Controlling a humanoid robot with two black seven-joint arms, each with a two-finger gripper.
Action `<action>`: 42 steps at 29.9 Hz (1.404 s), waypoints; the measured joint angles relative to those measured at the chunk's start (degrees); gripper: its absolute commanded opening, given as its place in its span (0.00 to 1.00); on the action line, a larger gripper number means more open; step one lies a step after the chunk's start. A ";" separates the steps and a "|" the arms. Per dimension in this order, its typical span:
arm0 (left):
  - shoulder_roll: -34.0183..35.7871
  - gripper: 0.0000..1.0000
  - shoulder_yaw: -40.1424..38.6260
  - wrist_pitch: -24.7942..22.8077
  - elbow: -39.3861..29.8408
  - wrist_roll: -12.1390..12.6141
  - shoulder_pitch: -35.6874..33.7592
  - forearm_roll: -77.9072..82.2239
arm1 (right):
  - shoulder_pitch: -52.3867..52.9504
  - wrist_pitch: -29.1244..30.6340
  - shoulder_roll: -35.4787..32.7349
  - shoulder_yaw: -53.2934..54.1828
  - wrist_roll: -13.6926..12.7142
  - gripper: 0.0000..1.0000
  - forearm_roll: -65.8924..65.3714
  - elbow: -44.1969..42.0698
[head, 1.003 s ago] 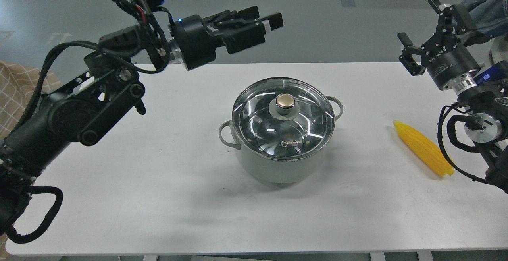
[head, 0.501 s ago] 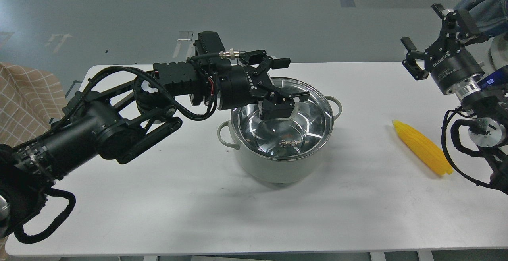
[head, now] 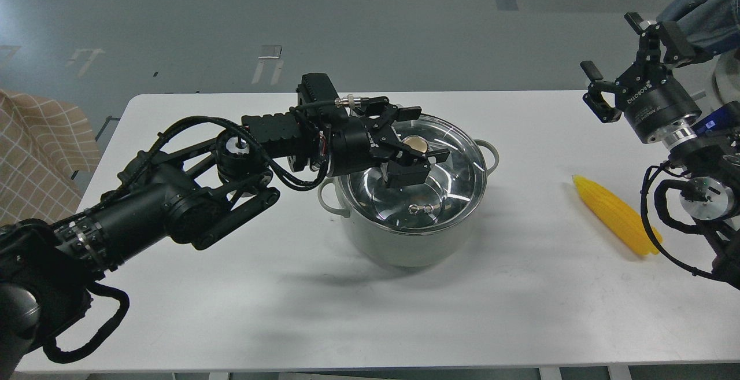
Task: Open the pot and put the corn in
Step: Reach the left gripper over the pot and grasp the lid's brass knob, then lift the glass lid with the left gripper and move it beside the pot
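the white desk (head: pixel 231 287) carries the pot (head: pixel 404 241) at its middle, glass lid (head: pixel 457 166) on. my left hand (head: pixel 413 151) straddles the gold knob (head: pixel 415 144), fingers apart. the corn (head: pixel 613 215) lies far right, beneath my spread right hand (head: pixel 615 59).

bright even overhead light, sharp focus, soft shadows on the white table (head: pixel 231 287), glare streaks on the glass lid (head: pixel 451 177)

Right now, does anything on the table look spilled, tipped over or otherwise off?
Nothing stands out. The pot stands upright with its glass lid seated level on the rim, the left gripper around the knob. The corn lies flat on the white table, apart from the pot. No spills show.
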 measured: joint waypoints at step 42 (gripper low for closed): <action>9.45 0.00 -1.31 -0.13 -3.58 -0.32 -8.15 -0.02 | -0.60 0.00 0.00 -0.01 0.00 1.00 0.00 0.34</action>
